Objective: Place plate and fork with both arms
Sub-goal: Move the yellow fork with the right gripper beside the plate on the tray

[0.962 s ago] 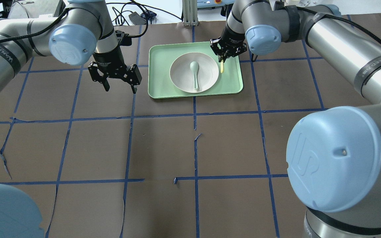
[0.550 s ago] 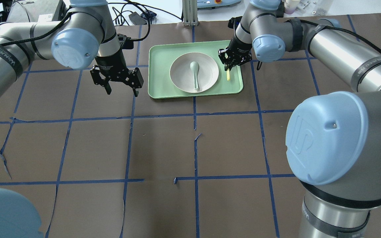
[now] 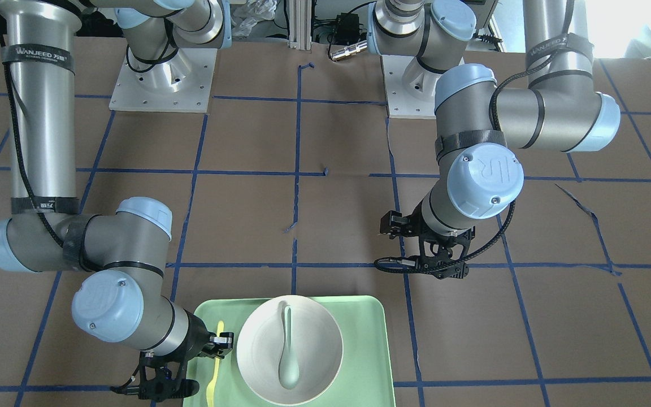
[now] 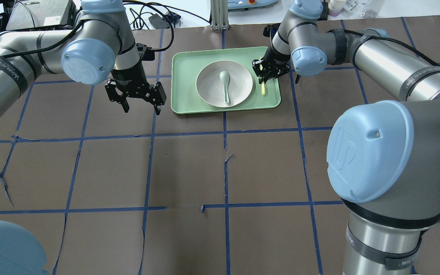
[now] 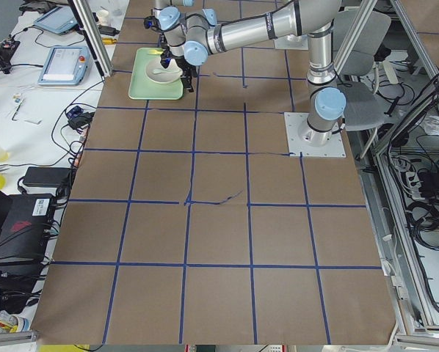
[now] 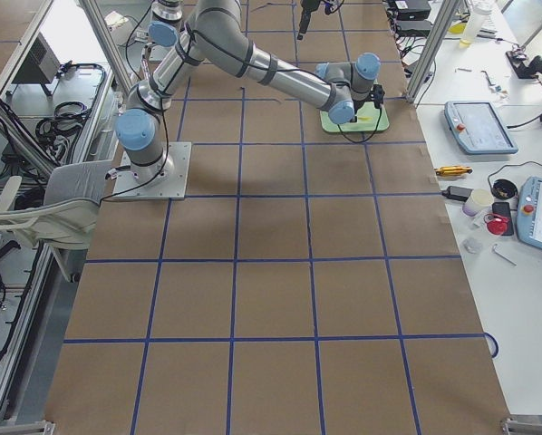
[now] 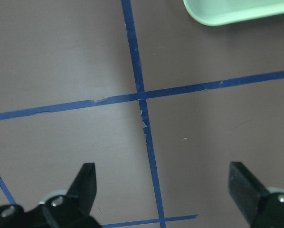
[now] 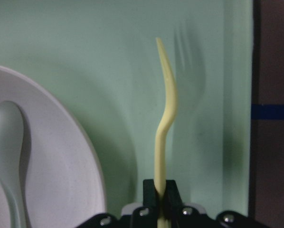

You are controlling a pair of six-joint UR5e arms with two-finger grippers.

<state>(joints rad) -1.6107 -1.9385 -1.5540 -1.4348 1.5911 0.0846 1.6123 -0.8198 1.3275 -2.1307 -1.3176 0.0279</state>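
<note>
The off-white plate [image 4: 208,86] sits in the mint-green tray [image 4: 183,76], with a grey-green spoon [image 4: 225,86] lying in it. My right gripper [image 4: 262,79] is shut on the handle of the pale-yellow fork [image 4: 263,89]. It holds the fork over the tray strip just right of the plate. The right wrist view shows the fork [image 8: 163,123] sticking out of the closed gripper [image 8: 160,190], beside the plate [image 8: 61,166], casting a shadow on the tray. My left gripper [image 4: 141,110] is open and empty over the brown table left of the tray. It also shows in the left wrist view [image 7: 165,185].
Blue tape lines [image 4: 224,131] grid the brown paper table. The tray's corner [image 7: 227,9] lies at the top of the left wrist view. Cables and equipment [image 4: 159,19] lie past the table's far edge. The front-facing view shows the tray [image 3: 370,339] at its bottom edge.
My right gripper has lowered the fork toward the tray's right strip. My left gripper has shifted slightly nearer and stays open.
</note>
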